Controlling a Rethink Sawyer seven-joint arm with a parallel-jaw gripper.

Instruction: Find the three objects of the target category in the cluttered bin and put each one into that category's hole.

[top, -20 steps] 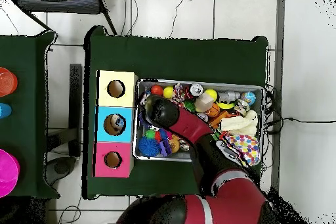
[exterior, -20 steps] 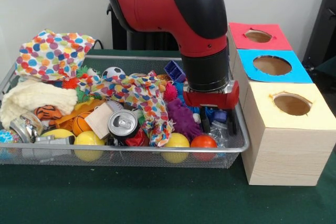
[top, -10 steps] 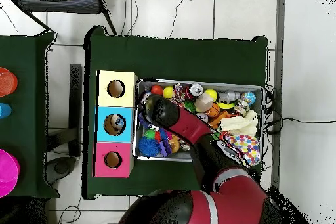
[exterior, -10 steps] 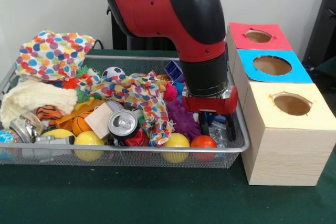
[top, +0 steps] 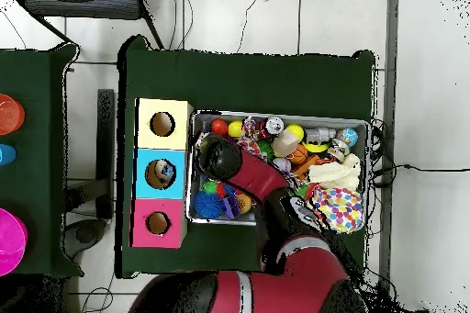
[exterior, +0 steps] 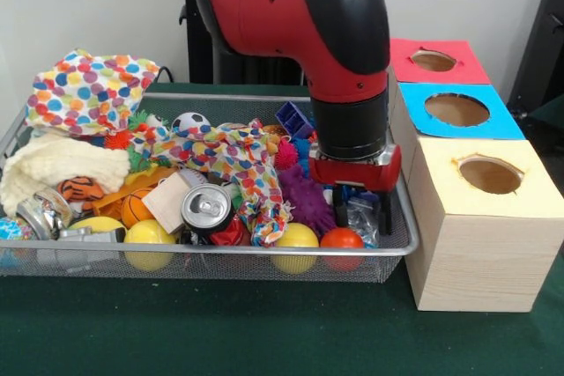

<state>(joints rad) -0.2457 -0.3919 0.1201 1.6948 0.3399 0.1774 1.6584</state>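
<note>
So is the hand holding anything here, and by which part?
Cannot be told: the hand is down among the clutter in the bin, and no hold shows.

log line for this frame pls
phase: searching bin | end effector: low in wire bin, end nearest boxes, fingers apart around crinkled clear plastic | yellow-topped box: hole empty

The bin (exterior: 392, 253) is thin metal wire mesh. The can (exterior: 206, 208) is shiny metal. The spotted cloth (exterior: 88, 90) looks soft. The boxes (exterior: 480, 257) look like pale wood. The counter (exterior: 220, 328) has a matt green cover.
</note>
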